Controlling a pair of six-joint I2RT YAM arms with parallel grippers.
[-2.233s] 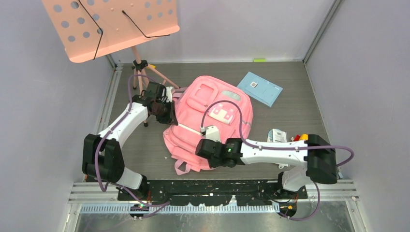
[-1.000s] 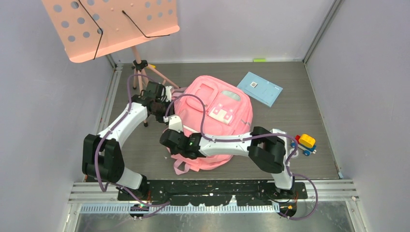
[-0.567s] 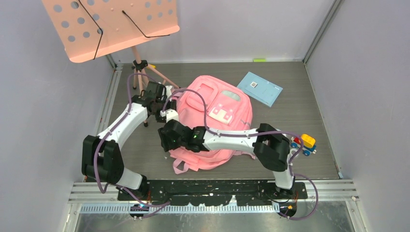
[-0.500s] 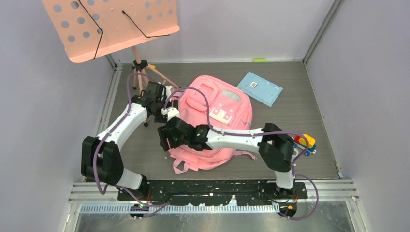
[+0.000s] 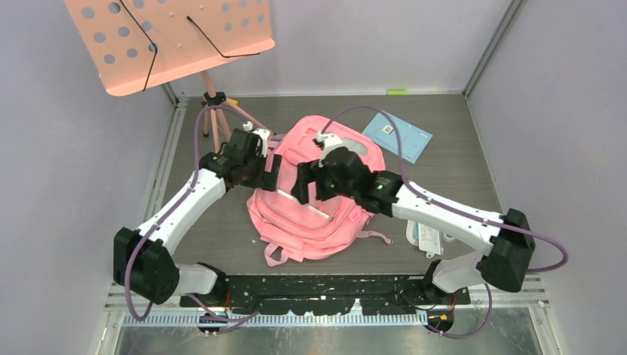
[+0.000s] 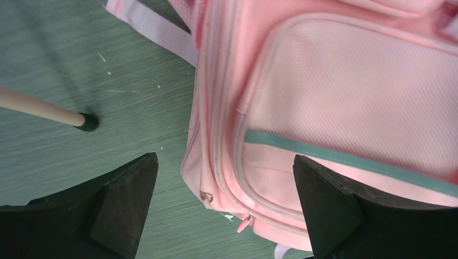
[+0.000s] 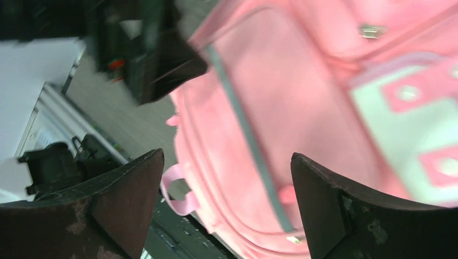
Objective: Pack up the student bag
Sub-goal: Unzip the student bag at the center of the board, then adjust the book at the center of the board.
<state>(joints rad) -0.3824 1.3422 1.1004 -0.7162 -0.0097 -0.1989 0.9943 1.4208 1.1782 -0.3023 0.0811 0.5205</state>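
L arm [image 5: 185, 203] runs from near-left base far & right, wrist bent to the right. L gripper [image 5: 270, 173] jaws spread wide, nothing betw. them. R arm [image 5: 444, 214] stretches from near-right base far & left past centre. R gripper [image 5: 303, 183] points left, close to L gripper, jaws wide, empty.

**Site finding: enclosed robotics test cell, laboratory type**

Plain pale wall panels [image 5: 562, 111] set in aluminium framing [image 5: 488, 48] box in a dark wood-grain counter [image 5: 458, 177]. A left arm [image 5: 181, 208] and a right arm [image 5: 444, 214], white and black, are bolted to a black mounting plate [image 5: 333, 302] at the near edge. Purple cables [image 5: 197, 144] run exposed.
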